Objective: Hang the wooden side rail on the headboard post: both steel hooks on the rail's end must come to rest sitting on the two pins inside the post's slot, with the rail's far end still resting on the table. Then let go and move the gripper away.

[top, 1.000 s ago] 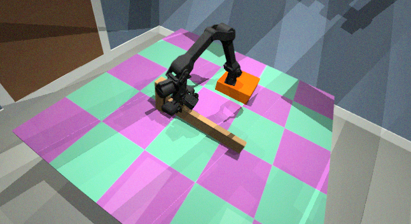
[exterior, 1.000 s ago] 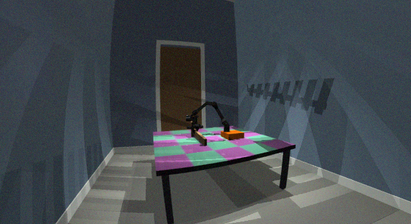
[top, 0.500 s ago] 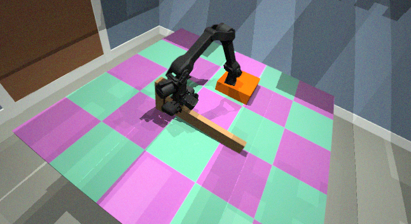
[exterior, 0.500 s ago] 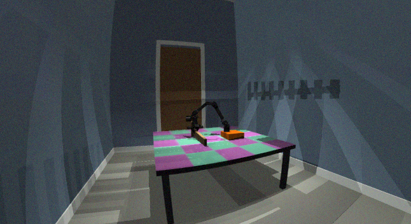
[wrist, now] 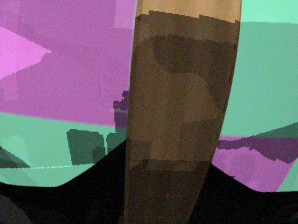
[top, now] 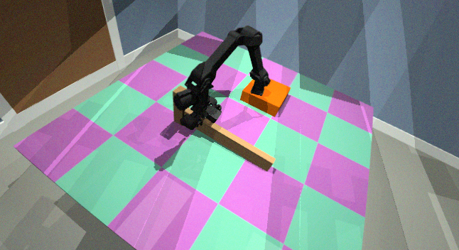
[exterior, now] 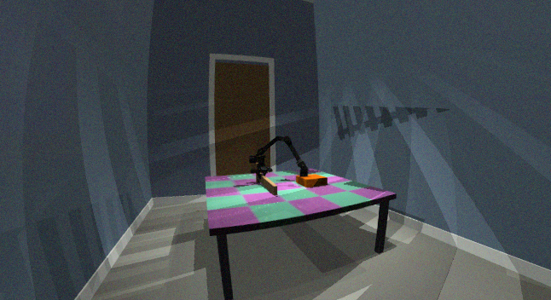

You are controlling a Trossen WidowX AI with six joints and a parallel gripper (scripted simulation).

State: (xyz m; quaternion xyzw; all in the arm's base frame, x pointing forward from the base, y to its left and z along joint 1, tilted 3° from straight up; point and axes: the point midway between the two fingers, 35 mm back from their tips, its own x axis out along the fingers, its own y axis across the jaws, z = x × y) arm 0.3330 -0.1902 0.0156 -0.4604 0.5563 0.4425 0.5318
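Observation:
The wooden side rail [top: 239, 143] [exterior: 269, 185] [wrist: 172, 100] runs from beside the post toward the lower right in the top view, its far end at the table top. The wooden headboard post [top: 177, 109] stands upright behind the gripper, partly hidden by it. My gripper [top: 201, 121] is shut on the rail near its post end, pointing down. In the wrist view the rail passes between the dark fingers at the bottom. The hooks, the pins and the slot are hidden, so I cannot tell whether the hooks sit on the pins.
The arm stands on an orange block [top: 278, 91] [exterior: 311, 180] at the back right of the checkered table [top: 142, 190] [exterior: 239, 213]. The arm arches over from this block to the rail. A wall [top: 330, 37] rises behind the table, and a brown door [exterior: 241, 113] is in the background.

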